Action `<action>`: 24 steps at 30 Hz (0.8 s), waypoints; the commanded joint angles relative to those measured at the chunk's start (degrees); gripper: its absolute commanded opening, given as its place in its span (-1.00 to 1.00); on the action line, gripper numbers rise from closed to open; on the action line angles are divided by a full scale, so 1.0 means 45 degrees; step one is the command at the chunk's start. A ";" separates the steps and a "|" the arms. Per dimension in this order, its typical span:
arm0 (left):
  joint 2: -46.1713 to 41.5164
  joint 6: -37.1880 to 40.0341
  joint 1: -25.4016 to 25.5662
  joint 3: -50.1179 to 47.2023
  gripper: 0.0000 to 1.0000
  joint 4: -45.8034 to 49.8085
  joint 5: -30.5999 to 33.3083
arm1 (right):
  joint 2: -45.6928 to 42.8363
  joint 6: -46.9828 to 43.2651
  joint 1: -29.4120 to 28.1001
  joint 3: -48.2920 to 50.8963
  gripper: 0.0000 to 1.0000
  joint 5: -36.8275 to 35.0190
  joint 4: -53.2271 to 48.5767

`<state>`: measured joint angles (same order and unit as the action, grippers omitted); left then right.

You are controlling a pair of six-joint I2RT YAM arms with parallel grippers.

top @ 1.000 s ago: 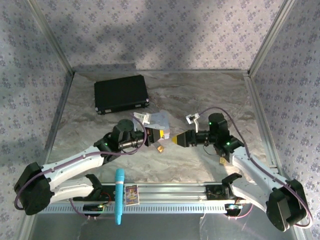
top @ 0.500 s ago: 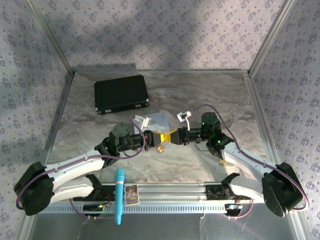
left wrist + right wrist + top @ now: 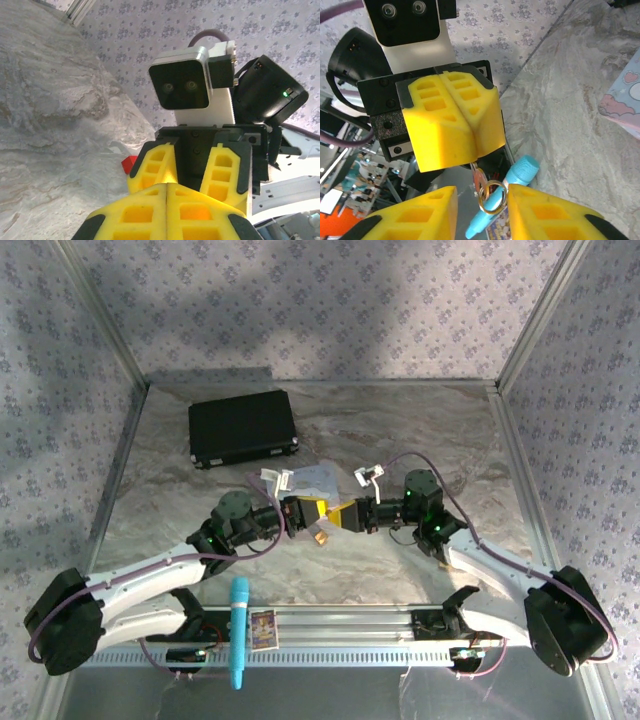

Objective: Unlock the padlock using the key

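Note:
In the right wrist view my left gripper (image 3: 470,146) is shut on the key (image 3: 478,175). The key is a thin metal blade hanging from the seam of the yellow fingertips, with a brass ring (image 3: 480,199) on its lower end. My right gripper (image 3: 481,190) stands open with a finger on each side of that ring; the right finger (image 3: 535,210) touches it or nearly does. From above, the two grippers meet tip to tip, left (image 3: 318,512) and right (image 3: 345,515). A tiny brass thing (image 3: 321,536), the padlock as far as I can tell, shows just in front of them.
A black case (image 3: 243,428) lies at the back left. A pastel tin (image 3: 320,478) sits just behind the grippers. A blue pen-shaped stick (image 3: 239,632) and a small card (image 3: 262,628) rest on the near rail. A red bit (image 3: 130,163) lies on the table.
My right gripper has moved left up to the left gripper's tips, and its jaws have narrowed around the ring. The left gripper has risen slightly and stayed shut.

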<state>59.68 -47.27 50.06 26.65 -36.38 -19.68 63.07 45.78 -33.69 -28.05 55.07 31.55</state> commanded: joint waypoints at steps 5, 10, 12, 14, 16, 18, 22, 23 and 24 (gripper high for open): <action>0.0225 -0.0083 0.0504 0.0068 -1.00 -0.0942 0.0241 | -0.0223 0.0342 0.0250 0.0185 -0.78 -0.0478 0.0918; -0.0027 -0.0197 0.0506 -0.0142 -1.00 -0.0869 0.0624 | -0.0338 0.0603 0.0652 0.0404 -0.83 -0.0285 0.1077; -0.0050 -0.0306 0.0511 -0.0147 -1.00 -0.0923 0.0731 | -0.0319 0.0568 0.0537 0.0414 -0.87 -0.0263 0.1022; -0.0083 -0.0377 0.0517 -0.0161 -1.00 -0.0994 0.0882 | -0.0325 0.0402 0.0520 0.0404 -0.92 -0.0198 0.0740; -0.0277 -0.0378 0.0486 -0.0205 -1.00 -0.0695 0.1173 | -0.0434 0.0172 0.0585 0.0477 -0.93 -0.0180 0.0307; -0.0417 -0.0423 0.0451 -0.0276 -1.00 -0.0656 0.1346 | -0.0566 0.0091 0.0629 0.0589 -0.97 -0.0165 0.0112; -0.0365 -0.0298 0.0418 -0.0075 -1.00 -0.0032 0.1289 | -0.0626 0.0034 0.0522 0.0592 -1.00 -0.0167 -0.0092; -0.0319 -0.0297 0.0419 -0.0108 -1.00 -0.0056 0.1340 | -0.0599 0.0013 0.0485 0.0576 -1.00 -0.0167 -0.0115; -0.0259 -0.0361 0.0428 -0.0154 -1.00 -0.0158 0.1388 | -0.0568 -0.0032 0.0439 0.0570 -1.00 -0.0167 -0.0179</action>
<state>59.61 -48.73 52.62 25.71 -36.82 -16.40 61.39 47.13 -32.08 -26.15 54.63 33.12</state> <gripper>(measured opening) 0.047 0.052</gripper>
